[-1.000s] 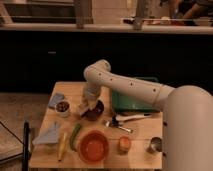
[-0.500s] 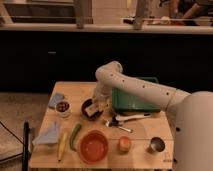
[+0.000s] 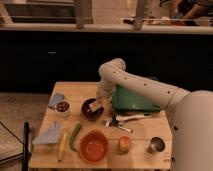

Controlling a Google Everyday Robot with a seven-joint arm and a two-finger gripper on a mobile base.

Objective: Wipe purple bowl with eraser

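The purple bowl (image 3: pixel 90 110) sits on the wooden table (image 3: pixel 150 131), left of centre. My gripper (image 3: pixel 97 103) reaches down from the white arm (image 3: pixel 135 85) over the bowl's right rim. It is shut on the eraser (image 3: pixel 96 106), a small pale block at its tip that is held above the bowl. The bowl's right side is partly hidden by the gripper.
A green tray (image 3: pixel 134 101) lies right of the bowl. Utensils (image 3: pixel 124 120) lie in front of the tray. The orange bowl (image 3: pixel 94 146), an orange fruit (image 3: pixel 123 144) and a metal cup (image 3: pixel 156 145) stand at the front. A white bowl (image 3: pixel 62 107), a grey-blue cloth (image 3: pixel 49 135), a banana (image 3: pixel 62 145) and a green vegetable (image 3: pixel 75 136) are on the left.
The arm's elbow has swung to the right while the gripper stays at the purple bowl, shifting slightly over its right side.
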